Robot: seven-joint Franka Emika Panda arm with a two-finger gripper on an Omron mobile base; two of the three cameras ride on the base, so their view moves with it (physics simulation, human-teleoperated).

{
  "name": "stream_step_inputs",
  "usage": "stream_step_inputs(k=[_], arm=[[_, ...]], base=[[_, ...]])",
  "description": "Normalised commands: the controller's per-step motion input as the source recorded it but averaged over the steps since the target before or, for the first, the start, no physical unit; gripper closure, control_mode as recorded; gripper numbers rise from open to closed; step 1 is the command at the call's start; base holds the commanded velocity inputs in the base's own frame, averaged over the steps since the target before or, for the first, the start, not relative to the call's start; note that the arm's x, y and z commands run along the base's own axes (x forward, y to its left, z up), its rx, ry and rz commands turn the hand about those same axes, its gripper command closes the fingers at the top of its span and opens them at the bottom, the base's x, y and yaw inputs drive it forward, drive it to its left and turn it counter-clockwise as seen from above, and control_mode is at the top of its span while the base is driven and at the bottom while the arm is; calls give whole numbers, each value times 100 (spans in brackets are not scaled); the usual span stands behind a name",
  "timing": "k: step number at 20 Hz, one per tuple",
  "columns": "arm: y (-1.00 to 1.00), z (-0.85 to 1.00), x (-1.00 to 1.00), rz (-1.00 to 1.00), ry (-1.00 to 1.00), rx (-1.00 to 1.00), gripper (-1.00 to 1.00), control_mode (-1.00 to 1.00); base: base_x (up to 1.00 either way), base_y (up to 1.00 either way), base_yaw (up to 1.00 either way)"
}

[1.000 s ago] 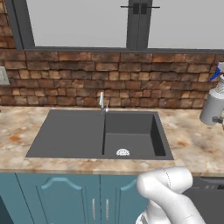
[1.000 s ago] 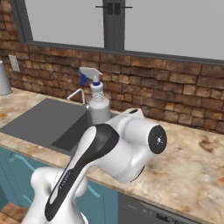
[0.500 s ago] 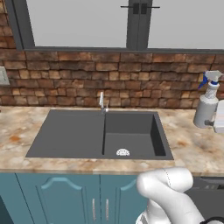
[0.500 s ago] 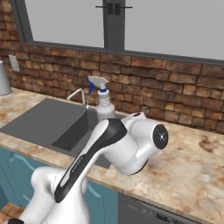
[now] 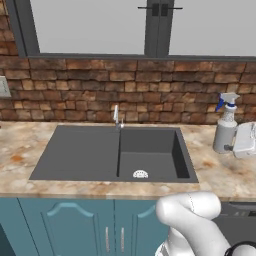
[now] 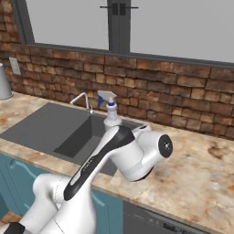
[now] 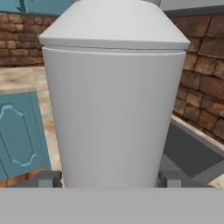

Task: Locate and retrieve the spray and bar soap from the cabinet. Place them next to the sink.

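The spray (image 5: pixel 224 130) is held upright above the worktop (image 5: pixel 220 172) just off the sink (image 5: pixel 115 155) at its 3 o'clock, so that half of the job looks nearly done. In the hand view the bottle sits squarely between the fingers (image 7: pixel 49 178), one on each flank, closed on it and not let go yet. Still to do, I'd judge: set it down, release, then fetch the bar soap. The count: one spray, one sink with one basin, one faucet (image 5: pixel 117 116).
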Motion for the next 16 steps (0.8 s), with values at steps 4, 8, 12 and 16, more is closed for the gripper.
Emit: stream_step_inputs(k=[4,8,12,16], arm=[[-8,-46,33,5,15,0,100,-100],[-8,-19,21,13,1,0,100,-100],[-18,-18,29,12,-5,0,100,-100],[-23,-23,21,11,-10,0,100,-100]], base=[[0,0,0],[0,0,0],[0,0,0],[0,0,0]])
